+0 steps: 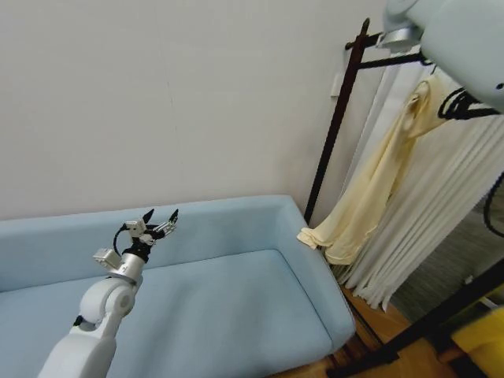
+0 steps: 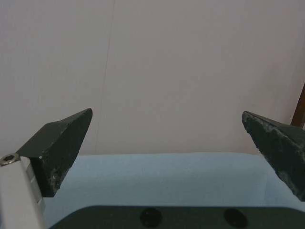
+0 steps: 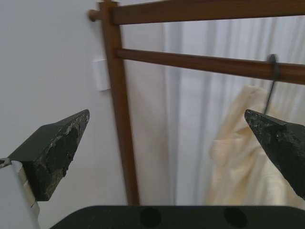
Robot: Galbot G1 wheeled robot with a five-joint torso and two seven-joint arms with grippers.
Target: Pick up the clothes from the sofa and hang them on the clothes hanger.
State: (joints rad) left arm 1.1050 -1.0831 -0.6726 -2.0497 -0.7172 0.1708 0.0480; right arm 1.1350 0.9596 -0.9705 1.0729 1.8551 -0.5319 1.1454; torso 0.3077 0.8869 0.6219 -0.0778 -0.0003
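Above the seat of the pale blue sofa (image 1: 236,315), toward its left end and close to the backrest, the left end effector (image 1: 161,219) was held raised and pointed at the wall (image 1: 197,94). Its fingers were spread wide apart and were empty. In the left wrist view, the backrest's top edge and the bare wall were framed between the two dark fingertips.

The cream garment (image 1: 370,197) was well apart from that end effector, beyond the sofa's right arm. It was hung by a black hanger (image 1: 461,106) from the dark wooden clothes rack (image 1: 335,118), in front of a white curtain (image 1: 441,236). Its lowest fold was draped down to the top of the sofa's right arm, near the back right corner; whether it rested there could not be told.

The right arm (image 1: 465,39) was raised high beside the rack, close to the head camera. In the right wrist view, the right end effector (image 3: 167,119) was seen with its fingers parted widely and clamped on nothing. It was aimed at the rack's upright post and two horizontal rails. The garment was hung near it, partly hidden behind one fingertip, with the hanger's hook (image 3: 271,71) looped over the lower rail. A white switch plate (image 3: 101,74) was mounted on the wall beside the post.
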